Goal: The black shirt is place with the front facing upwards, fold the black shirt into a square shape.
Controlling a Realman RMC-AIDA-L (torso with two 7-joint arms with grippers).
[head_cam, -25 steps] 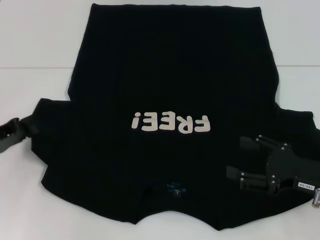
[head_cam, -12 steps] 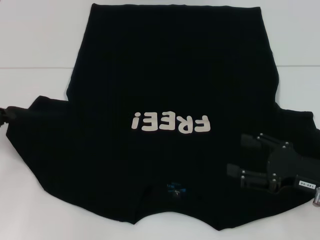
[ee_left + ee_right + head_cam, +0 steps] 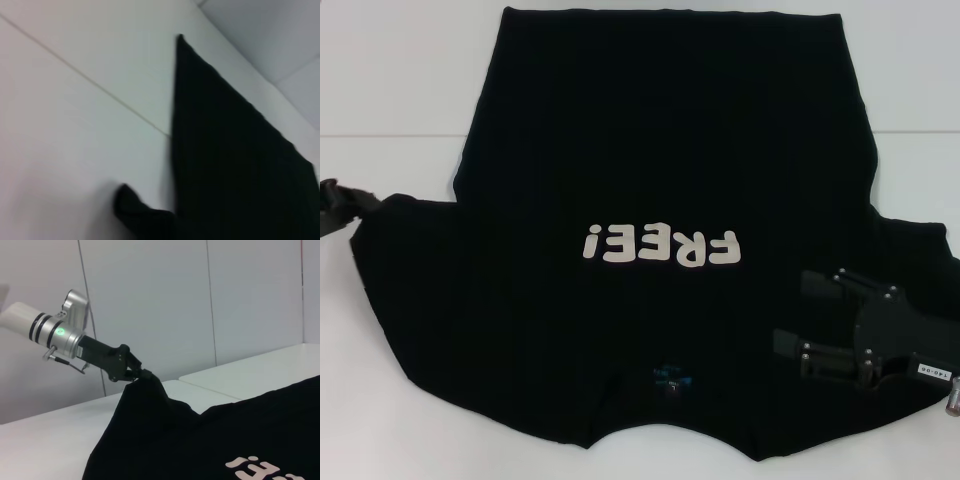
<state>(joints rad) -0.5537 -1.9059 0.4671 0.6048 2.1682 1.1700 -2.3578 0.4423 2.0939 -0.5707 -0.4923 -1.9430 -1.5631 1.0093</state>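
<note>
Since earlier, left gripper (image 3: 141, 373) lifts the black shirt (image 3: 660, 200) sleeve it pinches; right gripper (image 3: 800, 318) hovers open. Next: fold the sleeve inward.

White table, black shirt spread on it.
You see the table (image 3: 390, 60), a thin seam crossing it; the black shirt (image 3: 660, 150) lies front up, collar nearest, hem far.

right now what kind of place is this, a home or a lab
Probably a lab or test room, not a home: a bare white table, plain pale panelled walls, and only a black shirt, pinched at one sleeve by the left gripper, right gripper over the other.
</note>
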